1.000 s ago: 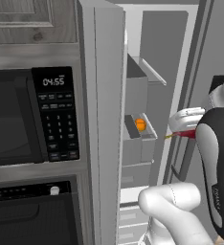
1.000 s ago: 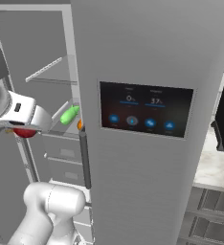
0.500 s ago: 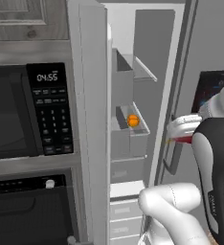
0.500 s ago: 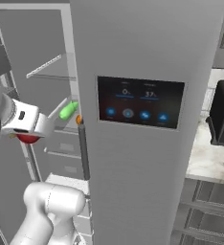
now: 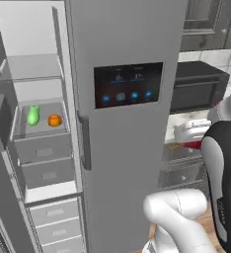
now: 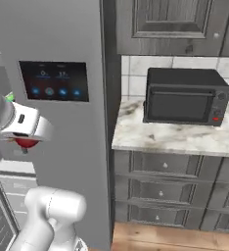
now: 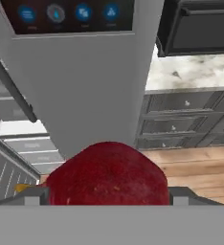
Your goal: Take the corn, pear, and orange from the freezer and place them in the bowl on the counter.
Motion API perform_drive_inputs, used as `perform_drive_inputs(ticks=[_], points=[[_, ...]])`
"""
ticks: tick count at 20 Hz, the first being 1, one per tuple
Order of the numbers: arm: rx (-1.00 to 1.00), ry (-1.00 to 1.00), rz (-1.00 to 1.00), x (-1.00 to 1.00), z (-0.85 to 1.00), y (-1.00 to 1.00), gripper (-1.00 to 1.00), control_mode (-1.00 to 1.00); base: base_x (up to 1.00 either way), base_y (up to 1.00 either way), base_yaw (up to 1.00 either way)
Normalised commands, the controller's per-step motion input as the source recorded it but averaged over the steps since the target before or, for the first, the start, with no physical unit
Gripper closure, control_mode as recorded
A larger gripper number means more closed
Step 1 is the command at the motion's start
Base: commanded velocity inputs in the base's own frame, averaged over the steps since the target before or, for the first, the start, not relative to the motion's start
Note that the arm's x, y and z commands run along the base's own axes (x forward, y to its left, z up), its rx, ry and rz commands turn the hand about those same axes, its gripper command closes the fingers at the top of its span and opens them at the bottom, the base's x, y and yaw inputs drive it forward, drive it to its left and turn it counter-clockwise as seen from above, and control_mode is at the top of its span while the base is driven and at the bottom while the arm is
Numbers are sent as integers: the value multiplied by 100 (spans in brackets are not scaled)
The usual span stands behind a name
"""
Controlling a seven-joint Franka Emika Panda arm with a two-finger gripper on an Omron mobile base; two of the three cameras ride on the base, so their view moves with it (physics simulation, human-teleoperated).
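- The tool (image 7: 106, 191) is clenched on a dark red fruit (image 7: 106, 174).
- The orange (image 5: 55, 120) sits on a shelf of the open freezer (image 5: 127, 148), beside a green fruit (image 5: 33, 114).
- The bench (image 6: 170, 137) carries a black oven (image 6: 185, 95).

The red item (image 7: 106, 174) sits between the jaws, and the freezer (image 5: 127, 123) door covers its right-hand shelves.

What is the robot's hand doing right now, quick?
Gripper: shut on a dark red fruit.
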Motion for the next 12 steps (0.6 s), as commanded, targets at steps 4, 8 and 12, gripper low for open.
perform_drive_inputs(ticks=[4, 8, 12], points=[[0, 0, 0, 0, 0, 0, 100, 100, 0, -100, -41], [0, 0, 0, 0, 0, 0, 100, 100, 0, -100, -58], [0, 0, 0, 0, 0, 0, 100, 100, 8, -100, -44]])
